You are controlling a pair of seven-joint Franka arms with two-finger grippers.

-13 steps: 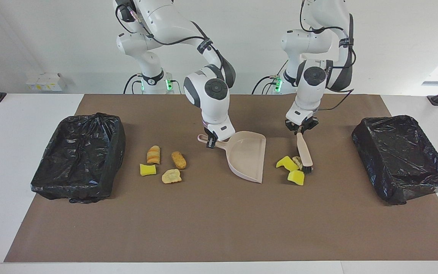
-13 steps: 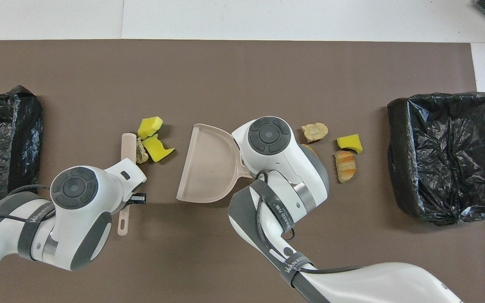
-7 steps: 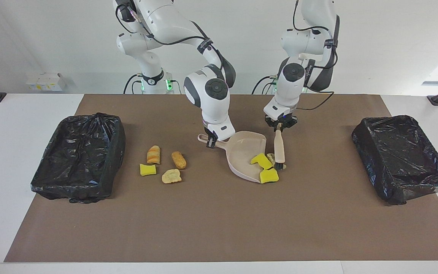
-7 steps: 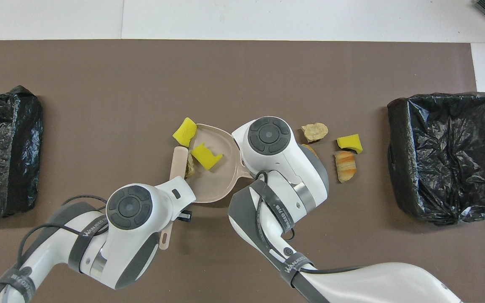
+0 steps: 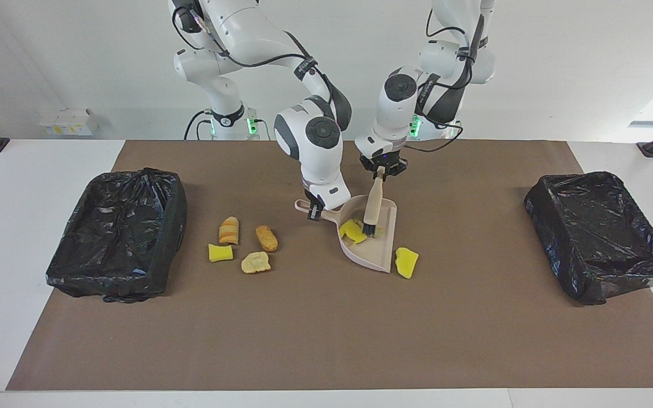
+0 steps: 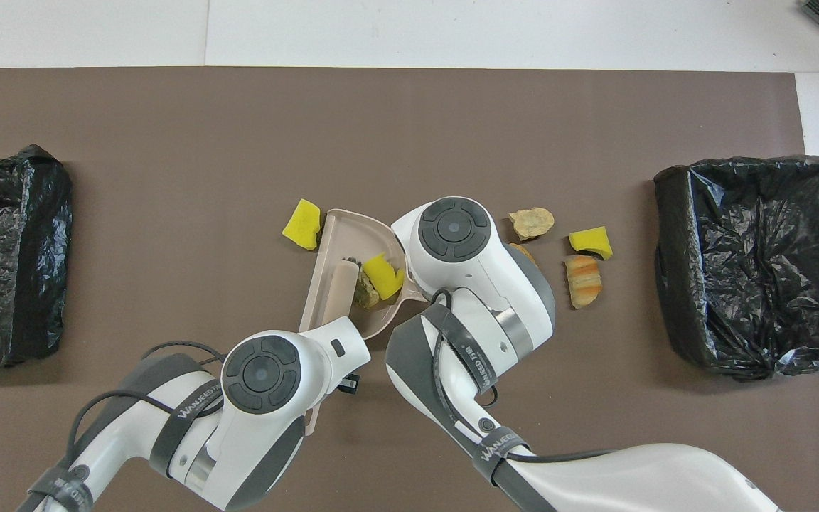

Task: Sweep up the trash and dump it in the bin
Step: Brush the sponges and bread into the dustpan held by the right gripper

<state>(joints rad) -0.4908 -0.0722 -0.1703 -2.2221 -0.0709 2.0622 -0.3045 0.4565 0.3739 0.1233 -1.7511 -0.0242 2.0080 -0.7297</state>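
L gripper [image 5: 381, 171] clamped on brush [image 5: 372, 211], bristles inside dustpan [image 5: 382, 245] w/ sponge scrap [image 5: 352, 231]. R gripper [image 5: 315, 211] grips dustpan handle. One sponge piece [image 5: 406, 262] outside pan lip.

Both arms are glossy white with rounded segments, dark grey joint bands and round dark grey joint caps, black cables looped along them, grey wrist straps lettered in white, and green lights glowing at their bases.

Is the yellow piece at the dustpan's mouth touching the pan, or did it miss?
Cannot tell. It lies on the mat, outside the dustpan; the sponge piece sits right against the open edge in the overhead view, and neither view shows contact or gap plainly.
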